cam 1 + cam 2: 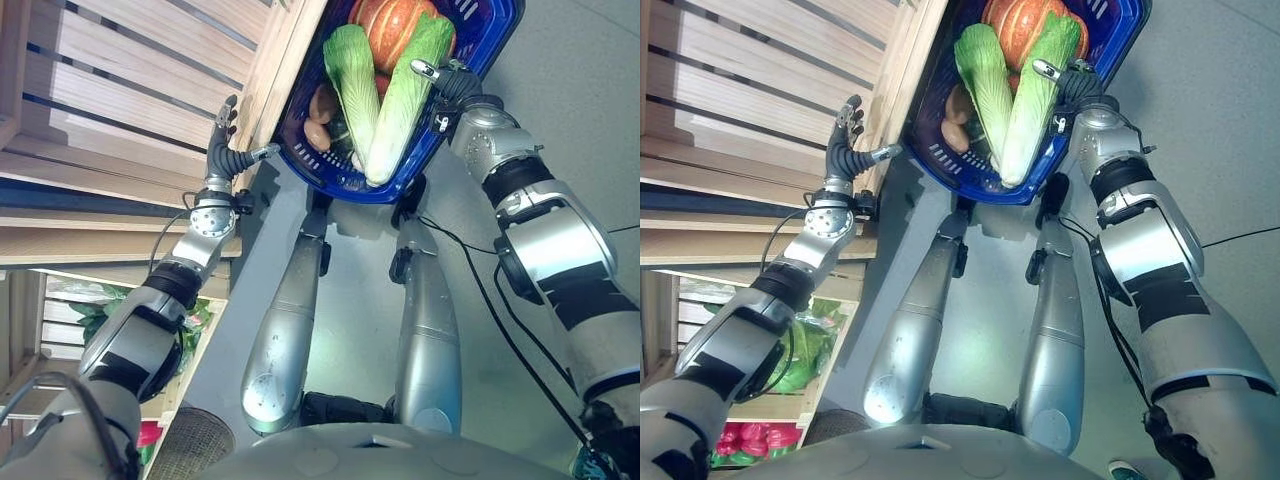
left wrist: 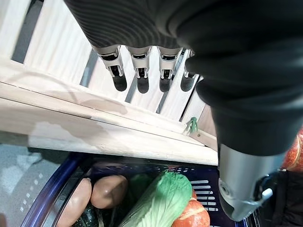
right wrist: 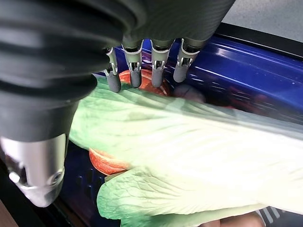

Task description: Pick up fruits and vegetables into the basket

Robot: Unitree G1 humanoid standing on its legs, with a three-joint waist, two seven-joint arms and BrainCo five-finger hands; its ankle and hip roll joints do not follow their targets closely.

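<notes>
Left eye view: wooden crate beside basket; both hands' fingers spread, holding nothing.

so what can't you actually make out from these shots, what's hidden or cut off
- Blue basket: its far end is cut off by the top edge in both eye views.
- Pumpkin: partly covered by the two cabbages, and cut by the top edge.
- Brown vegetables: beside a cabbage in the left wrist view, kind unclear.
- Right hand: at the basket rim, what its open fingers touch is unclear.
- Left hand: open, by the wooden crate.
</notes>
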